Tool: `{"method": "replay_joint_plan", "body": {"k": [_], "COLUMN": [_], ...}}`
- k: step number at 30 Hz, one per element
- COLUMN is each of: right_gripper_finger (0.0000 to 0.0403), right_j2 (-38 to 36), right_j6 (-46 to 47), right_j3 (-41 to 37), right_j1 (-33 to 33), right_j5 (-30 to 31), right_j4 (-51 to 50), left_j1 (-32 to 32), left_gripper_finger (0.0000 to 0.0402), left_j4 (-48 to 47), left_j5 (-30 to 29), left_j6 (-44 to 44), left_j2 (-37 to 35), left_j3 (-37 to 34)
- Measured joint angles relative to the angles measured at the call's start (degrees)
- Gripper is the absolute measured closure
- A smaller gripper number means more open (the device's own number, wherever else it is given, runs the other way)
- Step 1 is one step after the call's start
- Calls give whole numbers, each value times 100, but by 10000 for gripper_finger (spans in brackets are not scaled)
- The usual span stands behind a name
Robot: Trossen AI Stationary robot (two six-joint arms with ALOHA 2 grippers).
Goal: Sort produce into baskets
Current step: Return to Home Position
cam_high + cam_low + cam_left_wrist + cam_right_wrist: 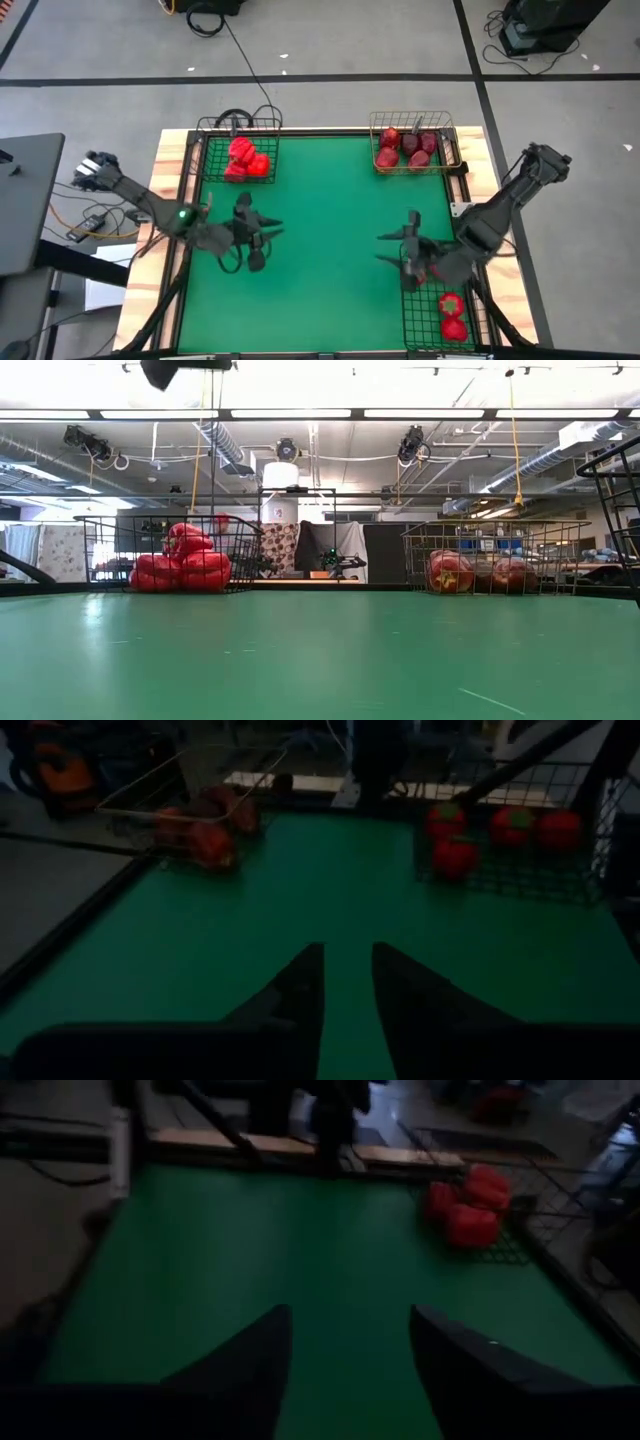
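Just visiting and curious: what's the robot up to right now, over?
Left gripper nearly closed, empty, over green mat. Right gripper open, empty, by long basket. Peppers in black basket, apples in gold basket, tomatoes in long basket.

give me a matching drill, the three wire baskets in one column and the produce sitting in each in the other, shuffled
Column one:
1. squarish black wire basket
2. gold wire basket
3. long black wire basket

Column two:
A. dark red apples
B. round red tomatoes with green tops
C. bright red blocky peppers

Pairs: 1-C, 2-A, 3-B
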Motion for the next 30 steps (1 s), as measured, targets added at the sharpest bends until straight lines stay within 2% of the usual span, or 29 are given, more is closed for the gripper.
{"method": "replay_joint_plan", "body": {"k": [4,6,8,9,12,15,19,22,26,30], "right_gripper_finger": [267,323,376,388,386,388,396,396,396,396], "right_j2": [-4,-37,-166,-257,-701,-1391,-2423,-3167,-4040,-4654], "right_j6": [-405,-617,-962,-1196,-1719,-1953,-1994,-1861,-1687,-1544], "right_j3": [-56,-200,-465,-626,-1182,-1773,-2493,-2801,-2993,-3083], "right_j1": [-696,-1057,-1394,-1545,-1933,-2296,-2706,-2915,-3115,-3195], "right_j5": [-544,-821,-1177,-1378,-2009,-2335,-2620,-2638,-2464,-2465], "right_j4": [10,224,740,1110,2168,2942,3523,3444,2799,2136], "left_j1": [531,771,938,990,1173,1282,1322,1323,1362,1395], "left_gripper_finger": [330,341,352,357,373,389,396,393,394,396], "left_j4": [872,1718,2986,3633,5439,6184,6181,5590,3974,2515], "left_j5": [484,603,661,767,1111,1262,1322,1313,1172,1172], "left_j6": [657,941,1348,1632,1986,2080,1958,1916,1891,1469], "left_j2": [-383,-513,-523,-518,-520,-752,-1572,-2441,-3835,-4978], "left_j3": [-728,-1215,-1835,-2142,-2982,-3629,-4121,-4295,-4311,-4311]}}
